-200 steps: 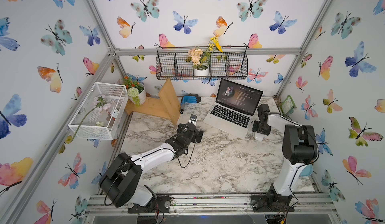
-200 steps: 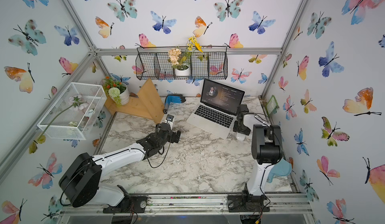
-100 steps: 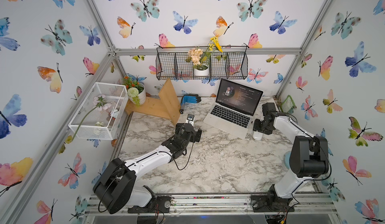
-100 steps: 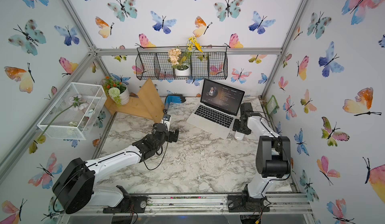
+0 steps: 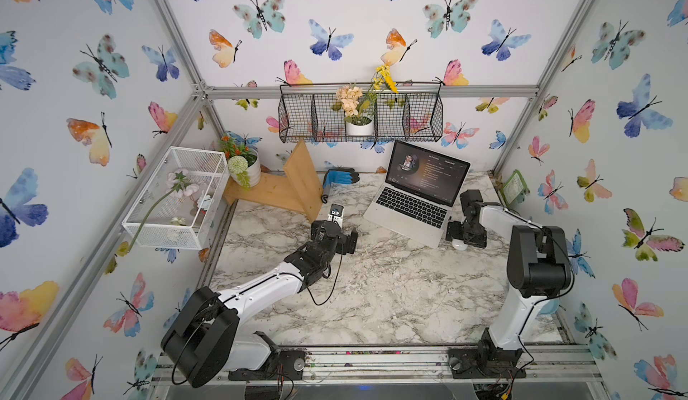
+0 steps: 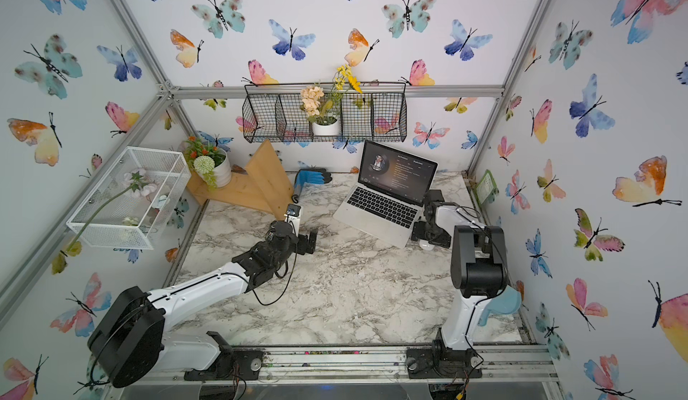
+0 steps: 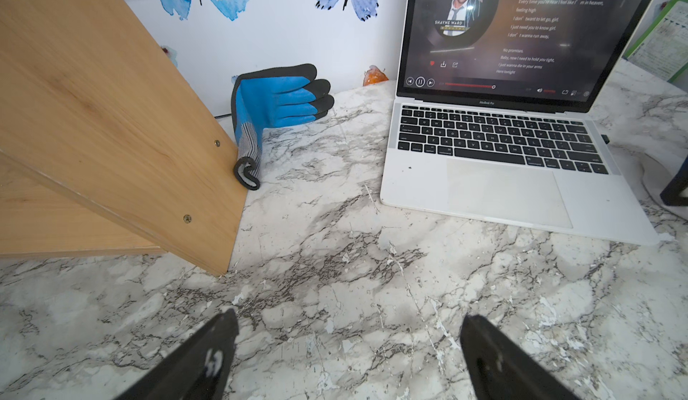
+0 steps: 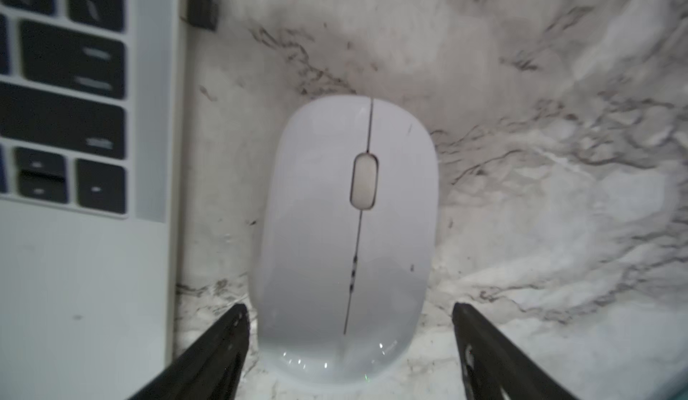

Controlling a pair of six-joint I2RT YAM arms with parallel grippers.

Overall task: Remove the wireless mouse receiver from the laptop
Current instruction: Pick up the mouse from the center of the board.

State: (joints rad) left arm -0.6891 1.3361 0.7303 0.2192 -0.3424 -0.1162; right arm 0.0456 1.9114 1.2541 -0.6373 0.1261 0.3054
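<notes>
Hovering above a white mouse (image 8: pixel 350 230), the right gripper (image 8: pixel 348 310) spreads its fingers wide, one on each side of the mouse's rear end, neither touching it. The receiver (image 8: pixel 201 1), a small black stub, juts from the side edge of the laptop (image 5: pixel 409 208), which stands open right of centre in both top views on the marble table (image 5: pixel 372 286). Left of centre, the left gripper (image 7: pixel 348 320) holds its fingers wide over bare marble.

the laptop (image 5: pixel 411 208) sits right of centre on the table (image 5: pixel 372 286); the receiver (image 8: pixel 203 1) juts from its right edge, the mouse (image 5: pixel 459 246) just beside; the glove (image 5: pixel 340 176) lies between laptop and wooden stand (image 5: pixel 283 189).
</notes>
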